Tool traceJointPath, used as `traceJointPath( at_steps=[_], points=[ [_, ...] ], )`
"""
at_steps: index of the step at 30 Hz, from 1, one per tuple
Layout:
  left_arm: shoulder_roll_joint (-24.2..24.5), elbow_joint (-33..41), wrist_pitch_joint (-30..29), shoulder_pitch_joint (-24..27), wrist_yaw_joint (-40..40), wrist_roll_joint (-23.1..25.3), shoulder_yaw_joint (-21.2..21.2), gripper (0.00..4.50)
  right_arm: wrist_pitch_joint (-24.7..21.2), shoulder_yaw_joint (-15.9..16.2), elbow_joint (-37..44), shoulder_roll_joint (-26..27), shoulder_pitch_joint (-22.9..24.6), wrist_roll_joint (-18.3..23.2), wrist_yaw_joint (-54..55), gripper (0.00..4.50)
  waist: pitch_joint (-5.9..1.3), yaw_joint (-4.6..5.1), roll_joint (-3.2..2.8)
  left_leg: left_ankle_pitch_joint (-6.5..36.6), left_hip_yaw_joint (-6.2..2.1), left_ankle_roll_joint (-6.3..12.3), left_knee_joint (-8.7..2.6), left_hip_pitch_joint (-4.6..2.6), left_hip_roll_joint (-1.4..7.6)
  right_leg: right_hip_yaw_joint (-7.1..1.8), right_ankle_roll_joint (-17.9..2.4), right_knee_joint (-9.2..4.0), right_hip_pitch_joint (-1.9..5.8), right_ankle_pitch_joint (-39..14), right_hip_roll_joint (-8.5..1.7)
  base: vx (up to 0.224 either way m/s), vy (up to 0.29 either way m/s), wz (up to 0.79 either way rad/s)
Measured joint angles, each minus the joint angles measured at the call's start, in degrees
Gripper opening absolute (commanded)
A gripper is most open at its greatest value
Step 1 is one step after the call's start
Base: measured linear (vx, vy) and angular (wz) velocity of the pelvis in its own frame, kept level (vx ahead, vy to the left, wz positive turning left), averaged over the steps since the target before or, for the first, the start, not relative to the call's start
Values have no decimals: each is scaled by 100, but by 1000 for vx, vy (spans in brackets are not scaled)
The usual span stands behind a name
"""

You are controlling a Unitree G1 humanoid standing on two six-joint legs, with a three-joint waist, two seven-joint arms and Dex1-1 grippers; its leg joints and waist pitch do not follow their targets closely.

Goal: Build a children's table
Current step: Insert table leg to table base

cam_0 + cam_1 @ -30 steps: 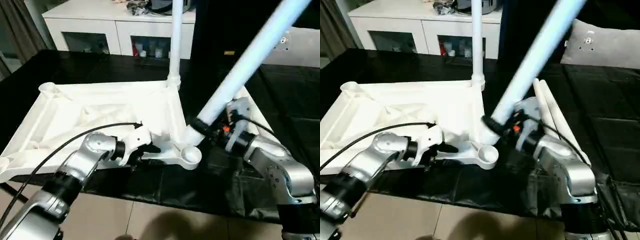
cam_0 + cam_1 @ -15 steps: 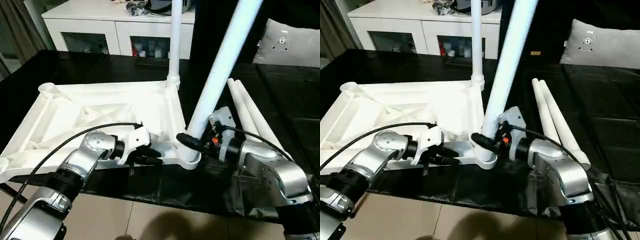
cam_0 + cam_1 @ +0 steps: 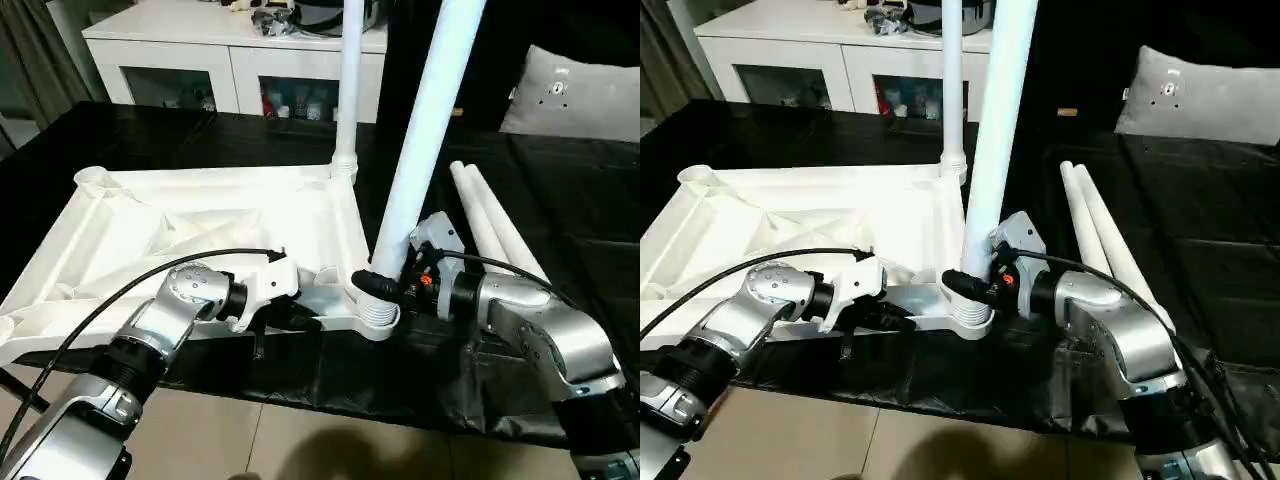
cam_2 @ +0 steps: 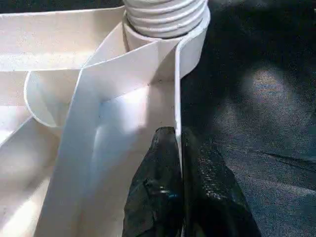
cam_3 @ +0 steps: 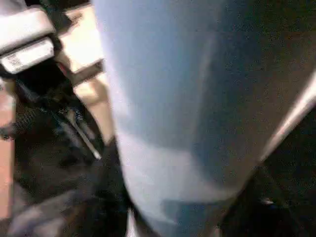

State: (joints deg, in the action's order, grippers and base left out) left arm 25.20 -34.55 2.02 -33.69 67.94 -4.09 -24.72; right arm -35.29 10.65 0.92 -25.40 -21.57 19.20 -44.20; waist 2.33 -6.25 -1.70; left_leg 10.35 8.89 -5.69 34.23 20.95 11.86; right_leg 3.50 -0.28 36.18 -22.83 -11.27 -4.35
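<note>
tabletop: the white tabletop (image 3: 210,235) lies upside down on the black sheet (image 3: 560,200), ribbed underside up, with round sockets at its corners.
my left gripper: my left gripper (image 4: 177,148) is pinched shut on the tabletop's near edge wall, one black finger on each side of the thin white rim, just beside the near right corner socket (image 3: 378,316).
my right gripper: my right gripper (image 3: 372,285) is clamped around the bottom of a leg (image 3: 425,130), right above that same socket.
held leg: it stands almost upright, leaning slightly, its ribbed foot seated in the near right socket; in my left wrist view the ribbed rings (image 4: 165,15) sit in the socket's mouth.
far leg: a second leg (image 3: 350,80) stands upright in the far right corner socket.
spare legs: two more legs (image 3: 490,225) lie side by side on the black sheet to my right of the tabletop, touching each other, near my right forearm.
open sockets: the far left corner socket (image 3: 95,178) holds no leg.
background: a white cabinet (image 3: 230,60) with glass doors stands behind the table, and a grey pillow (image 3: 575,95) lies at the far right.
</note>
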Motion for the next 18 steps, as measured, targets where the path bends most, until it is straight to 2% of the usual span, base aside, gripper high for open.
traceJointPath(
  at_steps=[9, 14, 18],
  points=[
    [-40, -23, 22, -1, 14, 49, 23, 0, -67, 27, -13, -2, -38, -46, -20, 188, -10, -14, 8, 0, 0, 0, -3, -2, 0, 0, 1, -1, 2, -1, -1, 0, 0, 0],
    [-54, -51, -30, -1, 71, 55, 83, 0, -105, -444, -492, 360, -22, 326, -42, 188, -15, 0, 3, 0, -1, 0, -3, -3, 0, 0, -1, -2, 1, 0, -1, 0, 0, 0],
    [-62, -54, -64, -1, 123, 55, 110, 0, -92, -659, -681, 457, 79, 573, -71, 188, -19, -1, -5, 1, -1, 1, -8, -3, 0, 0, -1, -5, 0, 0, 0, 0, 0, 0]
  ],
)
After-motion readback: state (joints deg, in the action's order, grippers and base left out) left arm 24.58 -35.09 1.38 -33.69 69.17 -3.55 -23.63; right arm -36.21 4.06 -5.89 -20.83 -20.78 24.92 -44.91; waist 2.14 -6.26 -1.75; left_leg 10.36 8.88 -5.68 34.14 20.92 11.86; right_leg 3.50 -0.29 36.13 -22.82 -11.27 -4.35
